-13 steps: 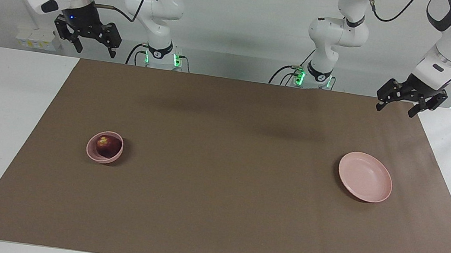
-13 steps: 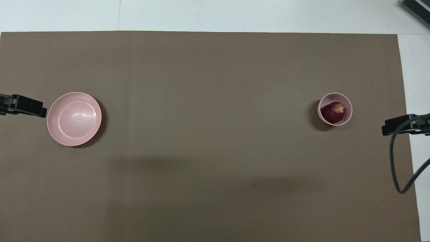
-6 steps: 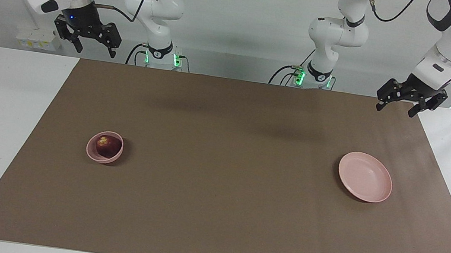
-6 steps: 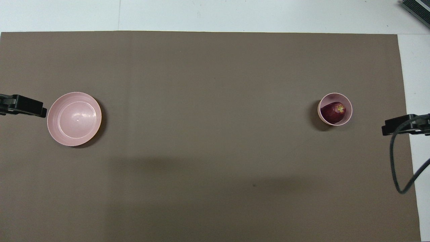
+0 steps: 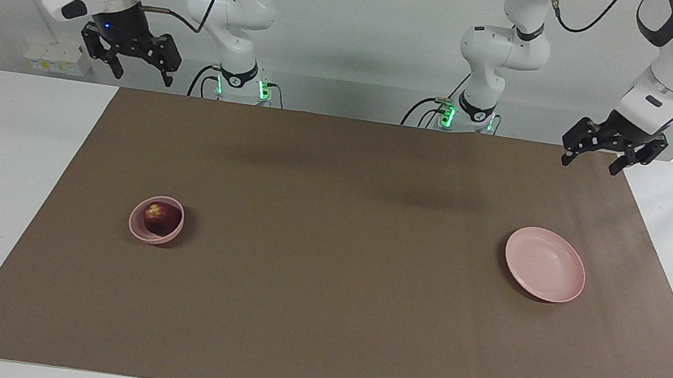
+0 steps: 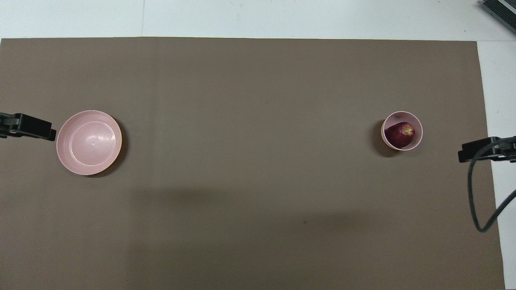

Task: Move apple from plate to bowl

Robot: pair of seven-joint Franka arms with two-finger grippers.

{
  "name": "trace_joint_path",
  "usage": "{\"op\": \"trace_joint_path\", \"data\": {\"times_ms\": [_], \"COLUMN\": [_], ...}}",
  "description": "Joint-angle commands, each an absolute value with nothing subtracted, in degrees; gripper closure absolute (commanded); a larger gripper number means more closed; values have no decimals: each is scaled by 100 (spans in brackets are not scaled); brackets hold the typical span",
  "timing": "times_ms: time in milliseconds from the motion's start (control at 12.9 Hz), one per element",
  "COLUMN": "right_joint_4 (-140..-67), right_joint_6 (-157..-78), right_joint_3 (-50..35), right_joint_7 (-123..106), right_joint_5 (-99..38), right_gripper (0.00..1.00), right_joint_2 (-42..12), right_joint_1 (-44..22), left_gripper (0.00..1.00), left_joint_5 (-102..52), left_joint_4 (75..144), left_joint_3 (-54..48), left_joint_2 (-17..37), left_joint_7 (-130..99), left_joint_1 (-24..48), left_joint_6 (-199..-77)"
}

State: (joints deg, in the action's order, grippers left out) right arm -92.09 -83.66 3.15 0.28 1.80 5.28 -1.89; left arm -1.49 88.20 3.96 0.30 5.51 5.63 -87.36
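The apple sits inside the bowl. It is down in the middle, and the rim goes all the way round it. The bowl stands on the brown mat, toward the right arm's end of the table. The plate is well apart from the bowl, toward the left arm's end, and it has nothing on it.

So the job looks done. The apple is where it should be.

The right gripper hangs high up by the right arm's end of the mat, well apart from the bowl. Its fingers are spread wide and hold nothing. The left gripper hangs high up by the left arm's end of the mat, even farther from the bowl. Its fingers are spread wide too, with nothing in them. Both arms wait.

The best thing to do now, I think, is to keep both arms up and away. Nothing should go near the bowl. The bowl is small and looks light, so a bump could tip it, and the round apple would roll out across the mat. If an arm has to move, it should go high and keep clear of the bowl. The plate can stay where it is.
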Motion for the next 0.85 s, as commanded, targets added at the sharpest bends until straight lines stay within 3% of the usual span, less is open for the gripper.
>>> {"op": "trace_joint_path", "data": {"times_ms": [0, 772], "right_joint_4": [-9334, -9246], "right_joint_6": [-8508, -8429], "right_joint_3": [299, 316], "right_joint_7": [-88, 9], "right_joint_5": [79, 0], "right_gripper": [0, 0], "right_joint_2": [624, 598], "right_joint_1": [-123, -88], "left_gripper": [0, 0], "left_joint_5": [-220, -220], "left_joint_4": [8912, 8912], "left_joint_3": [378, 378], "left_joint_2": [-79, -79], "left_joint_7": [562, 562], "left_joint_1": [519, 519], "left_joint_6": [-8684, -8684]}}
